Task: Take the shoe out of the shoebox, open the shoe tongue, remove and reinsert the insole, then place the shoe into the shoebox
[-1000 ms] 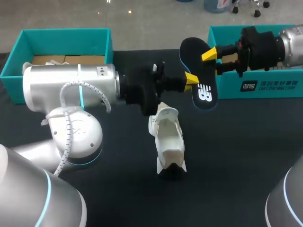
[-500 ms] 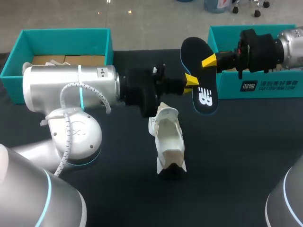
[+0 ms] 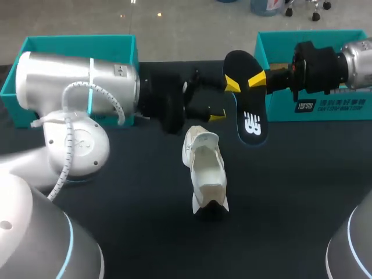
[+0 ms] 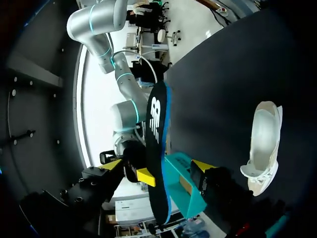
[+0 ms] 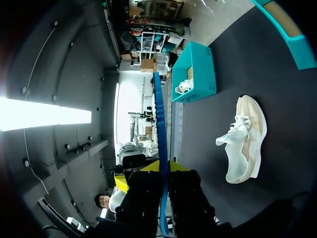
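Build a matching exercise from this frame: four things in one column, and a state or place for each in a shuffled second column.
Things:
1. insole
2. shoe
3. left gripper
4. right gripper

States or places:
A. open, holding nothing
B. standing on the table
C. shut on the insole
D. held up off the table

Pairs: 1-D, 2-B, 3-A, 4-C

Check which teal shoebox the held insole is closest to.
The right shoebox, next to the right gripper that holds the insole. The left shoebox sits across the table.
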{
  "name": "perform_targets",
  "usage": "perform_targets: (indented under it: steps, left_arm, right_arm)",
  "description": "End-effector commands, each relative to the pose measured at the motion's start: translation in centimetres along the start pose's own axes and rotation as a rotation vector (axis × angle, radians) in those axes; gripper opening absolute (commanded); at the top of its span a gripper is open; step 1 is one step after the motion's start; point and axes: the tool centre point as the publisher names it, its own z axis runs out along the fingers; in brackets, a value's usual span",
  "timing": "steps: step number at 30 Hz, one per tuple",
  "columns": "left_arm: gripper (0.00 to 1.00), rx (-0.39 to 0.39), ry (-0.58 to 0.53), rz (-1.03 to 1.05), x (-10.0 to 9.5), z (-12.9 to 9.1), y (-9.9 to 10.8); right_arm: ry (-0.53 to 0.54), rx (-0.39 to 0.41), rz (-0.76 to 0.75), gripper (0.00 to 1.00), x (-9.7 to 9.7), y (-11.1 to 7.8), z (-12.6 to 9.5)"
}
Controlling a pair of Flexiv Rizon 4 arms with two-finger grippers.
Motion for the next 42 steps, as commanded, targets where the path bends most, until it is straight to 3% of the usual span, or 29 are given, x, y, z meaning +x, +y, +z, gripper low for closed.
perform_targets:
  steps: [1, 16, 20, 39, 42]
  left_arm:
    - [1.00, 0.036, 0.319, -0.030, -0.9, -2.1, 0.5]
    - [1.00, 0.160, 0.858, 0.037, 0.9, -3.9, 1.3]
    - [1.00, 0.112, 0.921, 0.084, 0.9, -3.5, 2.3]
    - [1.00, 0.109, 0.923, 0.051, 0.6, -3.5, 2.6]
    - [1.00, 0.053, 1.042, 0.003, -0.8, -3.4, 3.2]
  right_arm:
    - [-0.003, 0.002, 0.007, 0.00, -0.3, 0.1, 0.3]
    - [-0.016, 0.012, 0.031, 0.00, -1.5, -0.6, 0.9]
    - [-0.017, 0.019, 0.038, 0.00, -1.8, -0.8, 1.2]
    - [-0.057, 0.071, 0.049, 0.00, -1.7, -0.4, 2.2]
    - [-0.061, 0.075, 0.050, 0.00, -1.8, -0.5, 2.4]
